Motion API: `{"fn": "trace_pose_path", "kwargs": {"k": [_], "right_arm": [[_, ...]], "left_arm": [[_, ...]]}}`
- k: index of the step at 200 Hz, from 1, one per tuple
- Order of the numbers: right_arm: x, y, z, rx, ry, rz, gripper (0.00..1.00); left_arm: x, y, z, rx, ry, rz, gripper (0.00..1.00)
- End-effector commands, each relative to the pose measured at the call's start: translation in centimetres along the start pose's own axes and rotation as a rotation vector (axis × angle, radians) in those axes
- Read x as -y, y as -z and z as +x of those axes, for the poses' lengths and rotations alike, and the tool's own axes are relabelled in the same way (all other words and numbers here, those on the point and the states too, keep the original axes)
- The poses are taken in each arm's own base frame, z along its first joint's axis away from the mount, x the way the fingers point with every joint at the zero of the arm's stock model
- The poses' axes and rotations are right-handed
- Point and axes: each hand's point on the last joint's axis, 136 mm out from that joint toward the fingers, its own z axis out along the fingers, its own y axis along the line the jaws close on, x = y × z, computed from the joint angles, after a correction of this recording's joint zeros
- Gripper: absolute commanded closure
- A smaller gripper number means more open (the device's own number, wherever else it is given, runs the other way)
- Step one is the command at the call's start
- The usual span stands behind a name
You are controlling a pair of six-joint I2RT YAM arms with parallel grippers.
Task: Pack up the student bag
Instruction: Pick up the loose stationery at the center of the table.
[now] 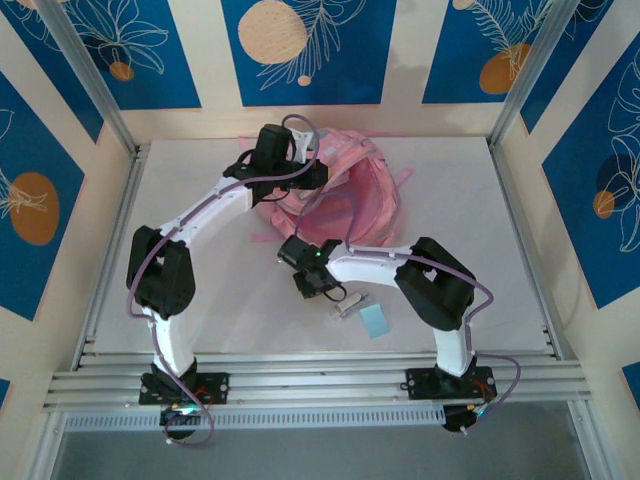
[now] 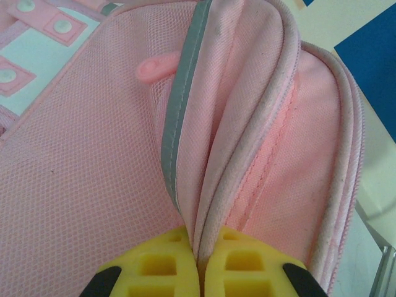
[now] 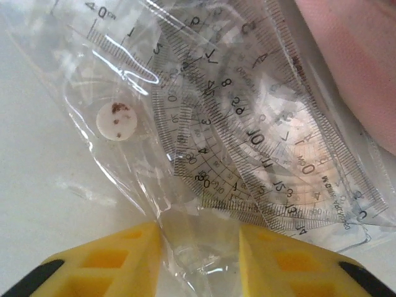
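Two grippers, one bag: my left gripper is pinched tight on a piped seam of the student bag, which lies upper centre in the overhead view. My right gripper stands spread around a corner of one clear sleeve, whose overlapping rulers show numerals 8, 10, 11; their count is unclear.

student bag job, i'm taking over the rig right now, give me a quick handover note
Left hand: shut, pinching a fold of the student bag beside its zip, at the back of the table.
Right hand: open, jaws either side of a clear sleeve of rulers lying just in front of the bag, not yet clamped.
Done: bag edge held.
Left: grip the sleeve and put it in the bag; a small blue card also lies on the table.
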Motion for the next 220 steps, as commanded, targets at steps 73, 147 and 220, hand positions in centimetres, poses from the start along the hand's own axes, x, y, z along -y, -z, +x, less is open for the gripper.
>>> {"fn": "trace_pose_path", "kwargs": {"k": [73,147,220], "right_arm": [[-0.8,-0.7,2.6,-0.134,0.036,-0.127,1.0],[-5.7,10.5,1.4,-0.094,0.059,-0.549,1.0],[-2.2,16.1,0.1,0.025,-0.038,-0.669,1.0]], "left_arm": [[0.8,3.5,-4.0,0.111,-0.042,-0.01,1.0],[-1.8,4.1,-5.2,0.118,-0.042,-0.06,1.0],[-2.5,3.9,-5.3,0.112,-0.018,-0.059,1.0]]}}
